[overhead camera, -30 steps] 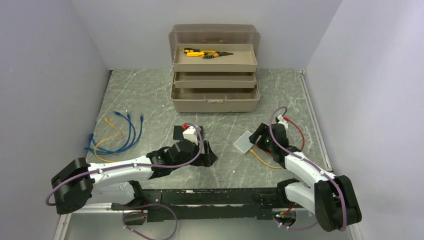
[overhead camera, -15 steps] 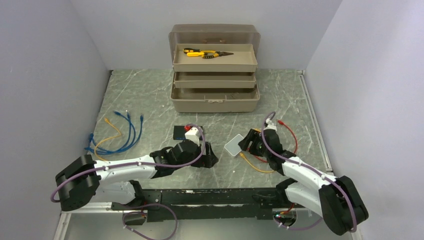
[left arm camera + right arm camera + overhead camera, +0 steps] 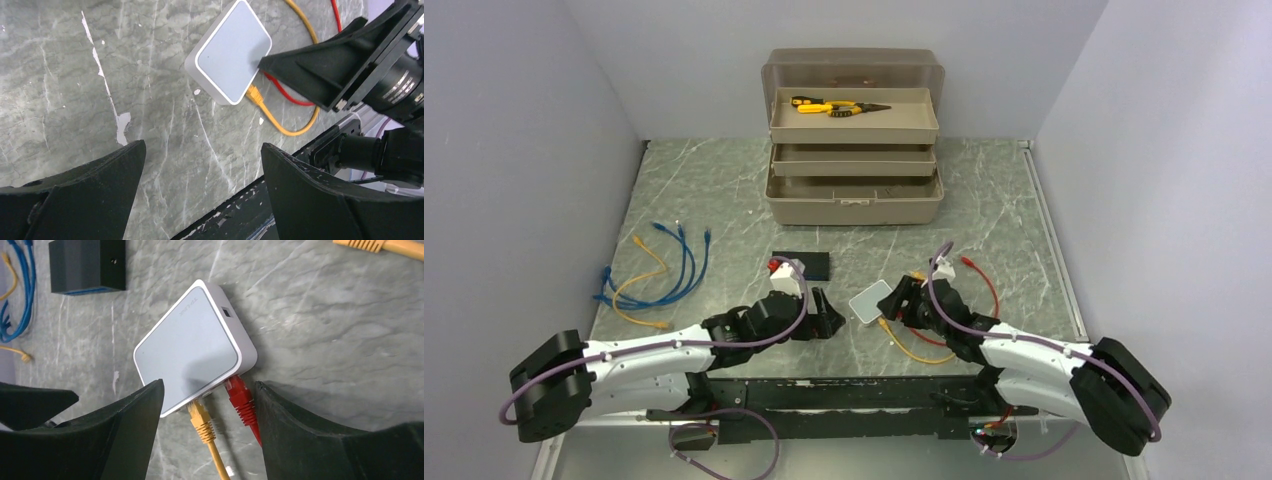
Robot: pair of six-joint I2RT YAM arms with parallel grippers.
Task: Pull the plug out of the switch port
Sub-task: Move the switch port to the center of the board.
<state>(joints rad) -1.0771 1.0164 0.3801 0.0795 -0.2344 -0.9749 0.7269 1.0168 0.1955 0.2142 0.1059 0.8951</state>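
The switch (image 3: 801, 266), a flat black box, lies alone at mid table and shows at top left in the right wrist view (image 3: 87, 265); no cable shows in it. A small white box (image 3: 870, 301) (image 3: 192, 347) has a yellow plug (image 3: 200, 417) and a red plug (image 3: 241, 400) in its near edge. My right gripper (image 3: 209, 385) (image 3: 902, 300) is open, with both plugs between its fingers and its left finger over the box's corner. My left gripper (image 3: 202, 145) (image 3: 824, 318) is wide open over bare table, left of the white box (image 3: 230, 60).
An open tan toolbox (image 3: 854, 190) stands at the back with yellow pliers (image 3: 834, 106) in its top tray. Loose blue and yellow cables (image 3: 664, 265) lie at the left. The red cable (image 3: 984, 285) loops off to the right, and a loose yellow plug (image 3: 370, 245) lies beyond.
My right gripper has moved left and nearer, and the white box has slid left with it. My left arm has drawn back slightly, uncovering more of the black switch.
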